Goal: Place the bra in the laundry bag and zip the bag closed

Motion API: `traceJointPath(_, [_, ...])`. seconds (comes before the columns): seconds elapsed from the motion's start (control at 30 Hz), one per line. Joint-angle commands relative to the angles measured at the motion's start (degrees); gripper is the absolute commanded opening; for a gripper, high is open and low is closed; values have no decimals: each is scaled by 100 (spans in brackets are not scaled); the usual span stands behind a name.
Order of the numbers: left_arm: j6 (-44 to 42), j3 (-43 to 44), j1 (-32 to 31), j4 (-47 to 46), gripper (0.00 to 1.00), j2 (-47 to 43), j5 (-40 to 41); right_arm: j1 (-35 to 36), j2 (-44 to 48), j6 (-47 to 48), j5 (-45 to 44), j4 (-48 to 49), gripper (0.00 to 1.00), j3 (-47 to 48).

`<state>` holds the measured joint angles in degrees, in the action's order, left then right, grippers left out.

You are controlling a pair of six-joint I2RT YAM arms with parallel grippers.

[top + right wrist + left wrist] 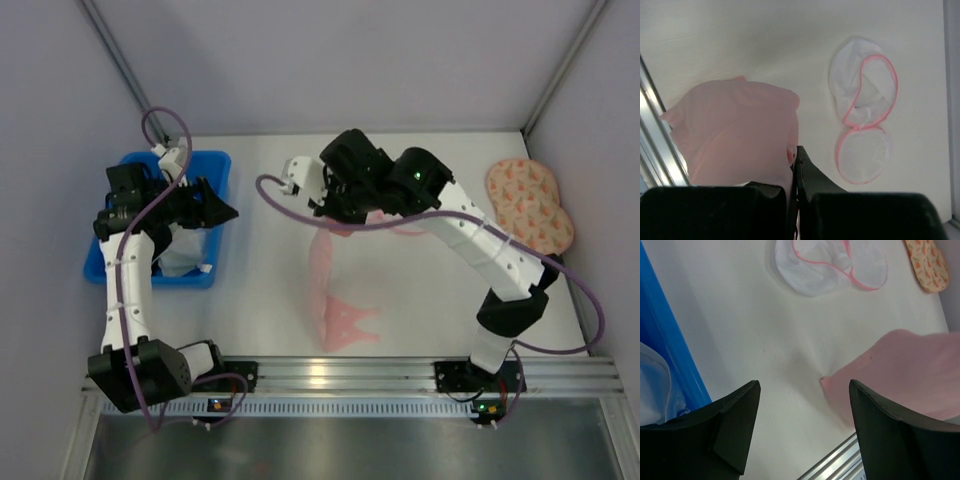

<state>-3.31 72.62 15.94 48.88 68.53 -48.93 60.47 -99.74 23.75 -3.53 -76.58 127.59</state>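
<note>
Above mid-table, the right gripper (794, 156) is pinching the soft light-pink fabric bra (735, 130), dangling beside the open round white-mesh, pink-edged laundry bag (862, 155); the left gripper (804, 385) is gaping wide, empty. Transport is underway; lowering into the opening likely follows.

The flat white table top (270, 290) is closed on three sides by plain pale grey-violet wall panels (340, 60). Thin grey metal posts (120, 65) stand in the two far corners. Along the near edge runs a ribbed silver aluminium rail (350, 375) with a bright spot of light on it. Below it lies a dull grey metal sheet (350, 450).
</note>
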Motion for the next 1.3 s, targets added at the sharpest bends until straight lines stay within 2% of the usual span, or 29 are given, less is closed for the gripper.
traceJointPath(0.0, [-406, -413, -30, -177, 77, -410, -249, -1114, -369, -222, 308, -920, 0, 108])
traceJointPath(0.07, [-608, -590, -21, -177, 77, -533, -240, -1614, -528, -108, 581, -903, 0, -14])
traceJointPath(0.3, [-1776, -1302, -240, -195, 78, -1218, -267, -2109, -836, -81, 888, -797, 0, -463])
traceJointPath(0.4, [-2172, -1715, -1274, -204, 79, -1482, 636, -2346, -977, -125, 1029, -868, 0, -621])
traceJointPath(0.43, [-2243, -1803, -2000, -204, 79, -1518, 839, -2434, -1020, -125, 1073, -894, 0, -734])
traceJointPath(0.5, [-2340, -1988, -2811, -300, 79, -1527, 1279, -2732, -1038, -160, 1354, -912, 0, -771])
traceJointPath(0.6, [-2403, -2103, -3499, -475, 79, -1449, 1867, -3032, -968, -134, 1574, -912, 0, -762])
traceJointPath(0.63, [-2341, -2120, -3998, -668, 79, -1396, 2104, -3067, -933, -151, 1601, -912, 0, -771])
traceJointPath(0.67, [-2297, -2129, -4238, -730, 79, -1334, 2402, -3093, -898, -160, 1697, -912, 0, -779])
traceJointPath(0.77, [-2288, -2269, -5152, -1020, 81, -1185, 2659, -3128, -792, -204, 1847, -868, 0, -858])
traceJointPath(0.8, [-2297, -2374, -5424, -1169, 81, -1167, 3104, -3129, -775, -195, 1847, -868, 0, -876])
traceJointPath(0.9, [-2463, -2717, -6985, -1644, 79, -1018, 3792, -3173, -766, -186, 1882, -841, 0, -990])
traceJointPath(0.97, [-2612, -2981, -7577, -2073, 77, -939, 4083, -3225, -783, -178, 1935, -842, 0, -999])
traceJointPath(1.0, [-2848, -3069, -8102, -2232, 76, -860, 4197, -3243, -783, -177, 1952, -841, 0, -999])
traceJointPath(1.13, [-3544, -3517, -8976, -3146, 73, -535, 4593, -3304, -783, -160, 2049, -859, 0, -982])
traceJointPath(1.27, [-3799, -3491, -9048, -3858, 71, 168, 4813, -3305, -757, -81, 2224, -894, 0, -1087])
